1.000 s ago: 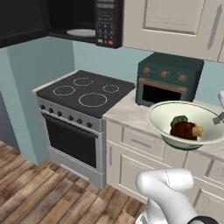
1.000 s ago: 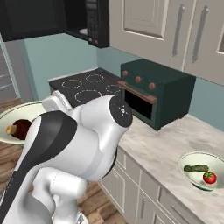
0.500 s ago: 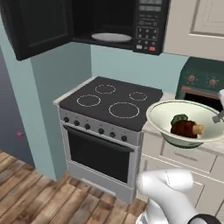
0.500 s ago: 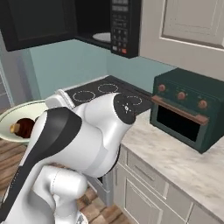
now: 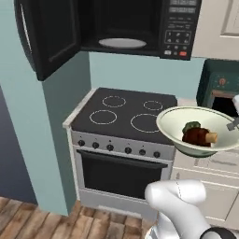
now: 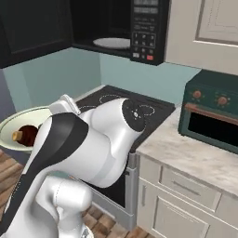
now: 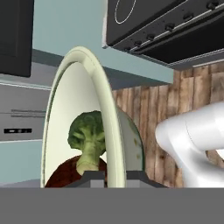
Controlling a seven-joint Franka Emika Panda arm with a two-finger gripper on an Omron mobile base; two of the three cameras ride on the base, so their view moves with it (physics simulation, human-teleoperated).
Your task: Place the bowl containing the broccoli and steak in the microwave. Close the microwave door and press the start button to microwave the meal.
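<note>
**Bowl held in the air before the open microwave**

The kitchen has teal walls, a wood-plank floor (image 5: 28,219) and cream cabinets. A marbled pale worktop (image 6: 195,158) runs right of a black-topped stove (image 5: 123,114), which shows four ring burners and a row of knobs above its oven door. On the worktop stands one dark green toaster oven (image 6: 211,111).

Above the stove hangs one black microwave (image 5: 179,28). Its keypad panel of pale keys sits on the right side, with a red key at the bottom. The microwave door (image 5: 49,35) is swung open to the left, and a round pale turntable plate (image 5: 122,43) lies inside the cavity.

There is one bowl (image 5: 198,130), cream-white, held in the air out in front of the stove, below the level of the microwave. It sits roughly level with its mouth facing up in the left base view. In it lie one broccoli (image 5: 190,126) floret and one steak (image 5: 200,136) chunk, touching each other. The steak's long axis runs left to right across the bowl, its pale end pointing right.

The end effector (image 7: 116,177) is clamped on the bowl's rim: in the hand view one finger sits inside the wall and one outside.
</note>
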